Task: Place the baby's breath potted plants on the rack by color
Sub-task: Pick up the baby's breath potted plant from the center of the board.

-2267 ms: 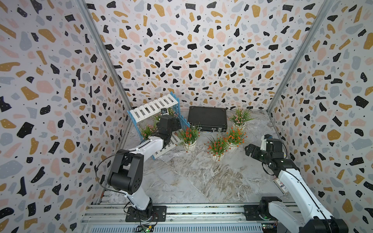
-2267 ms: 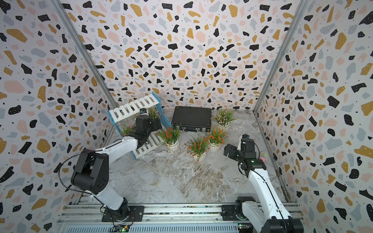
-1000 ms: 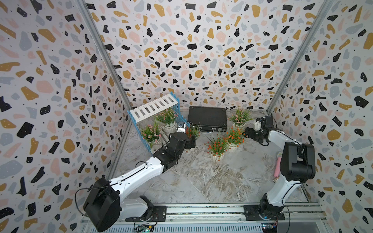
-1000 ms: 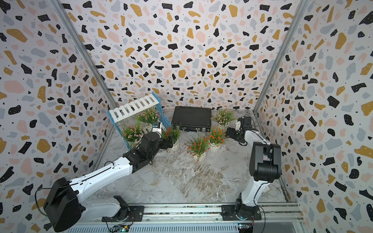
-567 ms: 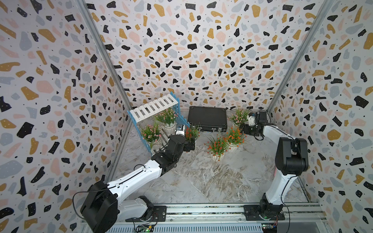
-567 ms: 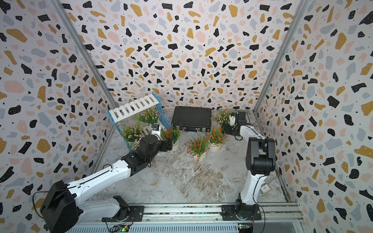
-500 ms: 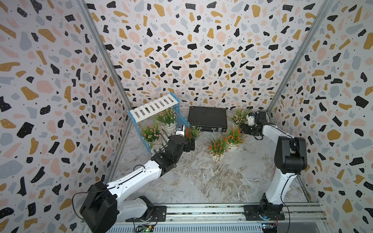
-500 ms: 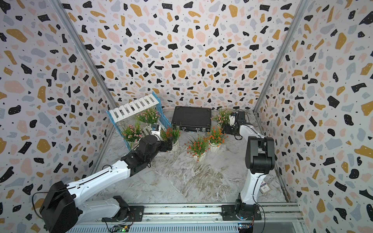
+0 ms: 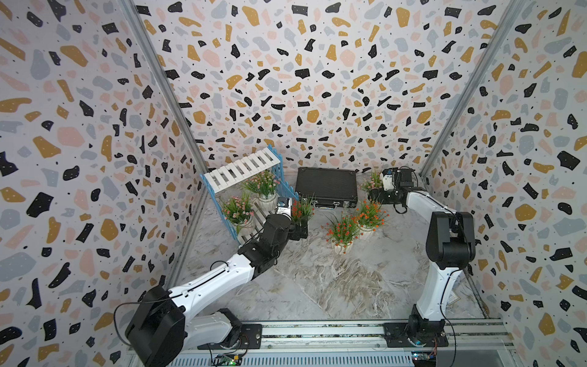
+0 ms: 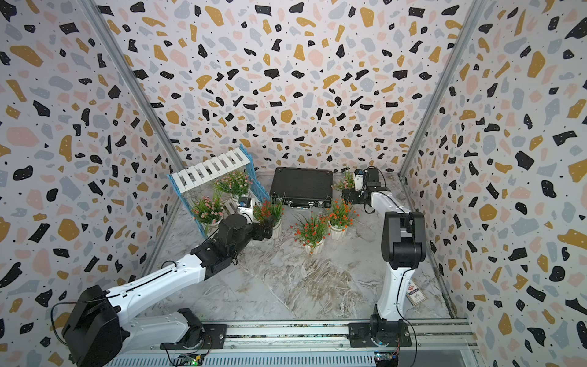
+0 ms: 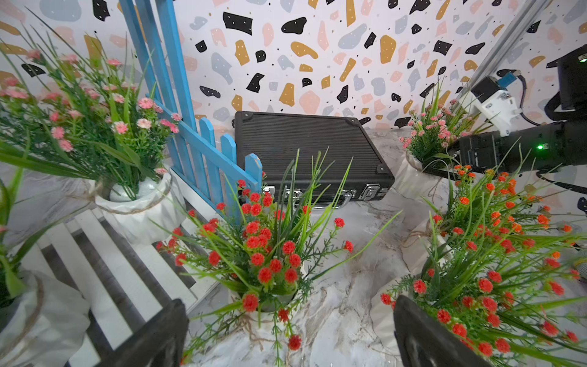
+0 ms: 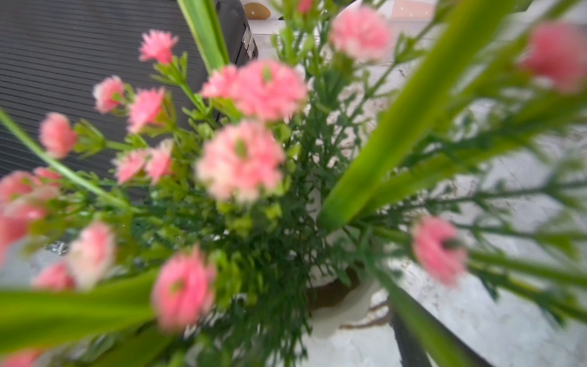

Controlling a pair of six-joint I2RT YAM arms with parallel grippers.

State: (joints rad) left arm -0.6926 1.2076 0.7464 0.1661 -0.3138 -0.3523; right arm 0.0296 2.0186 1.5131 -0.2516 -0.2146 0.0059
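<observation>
Three walls (image 9: 317, 79) printed with a terrazzo pattern of black, ochre, pink and grey chips enclose the cell and meet at bare metal corner posts (image 9: 167, 89). A black ribbed briefcase (image 9: 325, 187) lies flat beyond the left pincer (image 9: 298, 227) and beside the right pincer (image 9: 376, 194). Beneath them is an evenly lit grey-white marbled floor (image 9: 317, 279). Well in front of them runs a metal rail (image 9: 317, 332).

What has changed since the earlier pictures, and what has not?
The left gripper left the rack and came to the orange-red plant beside it, jaws open above its pot. The right gripper reached from the front to the pink plant at the back, jaws open. The briefcase and the rack stayed in place.
</observation>
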